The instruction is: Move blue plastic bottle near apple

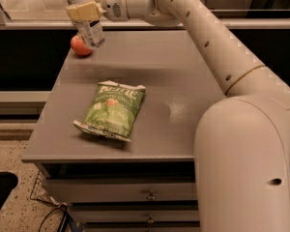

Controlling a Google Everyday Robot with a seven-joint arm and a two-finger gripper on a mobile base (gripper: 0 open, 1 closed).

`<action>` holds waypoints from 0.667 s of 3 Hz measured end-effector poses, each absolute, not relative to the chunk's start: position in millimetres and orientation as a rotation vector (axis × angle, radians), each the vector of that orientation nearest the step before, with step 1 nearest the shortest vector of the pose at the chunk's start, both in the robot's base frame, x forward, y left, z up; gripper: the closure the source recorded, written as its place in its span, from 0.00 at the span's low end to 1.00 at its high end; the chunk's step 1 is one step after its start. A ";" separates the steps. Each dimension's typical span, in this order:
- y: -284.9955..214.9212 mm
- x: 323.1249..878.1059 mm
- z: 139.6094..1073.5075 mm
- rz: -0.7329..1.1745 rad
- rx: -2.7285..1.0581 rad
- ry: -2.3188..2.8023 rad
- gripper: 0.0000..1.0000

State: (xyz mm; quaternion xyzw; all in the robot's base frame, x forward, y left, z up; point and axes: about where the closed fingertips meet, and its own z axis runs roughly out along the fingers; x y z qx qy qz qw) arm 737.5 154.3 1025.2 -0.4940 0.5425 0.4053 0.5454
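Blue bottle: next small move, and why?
Probably lower it straight down onto the table. The gripper is clamped on the blue plastic bottle, whose base hangs just right of the apple, apparently above the surface; only set-down and release seem left.

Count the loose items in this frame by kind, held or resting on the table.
blue plastic bottle: 1, held in the gripper over the far left corner of the table
apple: 1
green chip bag: 1
Total: 3

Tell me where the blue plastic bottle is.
Upper left of the camera view, gripped by the end effector, the clear blue-labelled plastic bottle hangs just right of the round red apple.
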 end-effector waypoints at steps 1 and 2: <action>154.4 737.5 1025.2 0.961 -1.172 1.286 1.00; 152.9 741.1 1007.3 0.978 -1.120 1.303 1.00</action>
